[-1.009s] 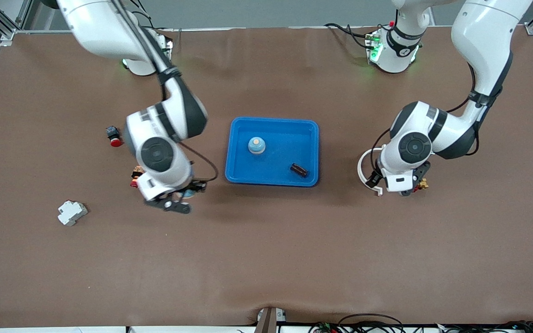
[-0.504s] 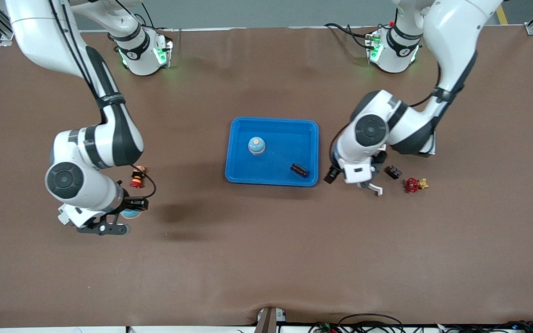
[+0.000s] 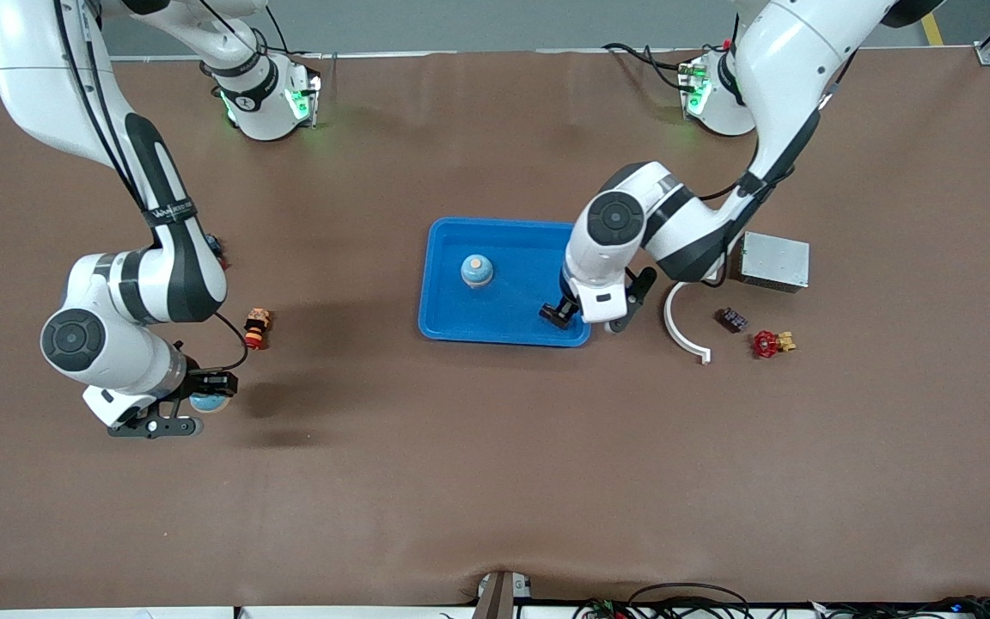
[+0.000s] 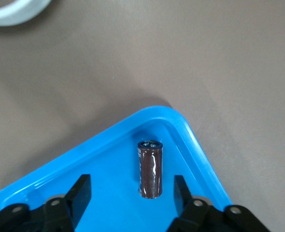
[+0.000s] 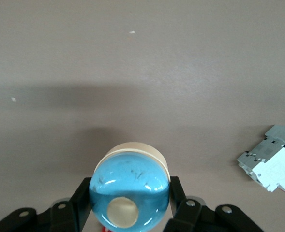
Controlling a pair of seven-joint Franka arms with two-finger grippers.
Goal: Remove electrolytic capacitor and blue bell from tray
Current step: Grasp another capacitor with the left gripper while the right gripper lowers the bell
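Note:
A dark brown capacitor [image 4: 150,169] lies in the corner of the blue tray [image 3: 514,297] nearest the left arm's end and the front camera. My left gripper [image 4: 130,193] is open low over that corner, one finger on each side of the capacitor, not touching it. It also shows in the front view [image 3: 583,316], where it mostly hides the capacitor. My right gripper [image 5: 130,195] is shut on a blue bell [image 5: 129,193] with a cream base, well above the table near the right arm's end [image 3: 205,402]. A second blue bell [image 3: 477,270] stands in the tray.
A grey circuit breaker [image 5: 273,164] lies by the right gripper, hidden under that arm in the front view. A red-capped part [image 3: 256,328] is close by. A white curved strip [image 3: 682,328], grey box [image 3: 774,260], dark block [image 3: 731,320] and red valve [image 3: 766,344] lie at the left arm's end.
My right arm has carried the bell away from the tray toward the right arm's end. My left arm has swung from the white strip to the tray corner, over the capacitor.

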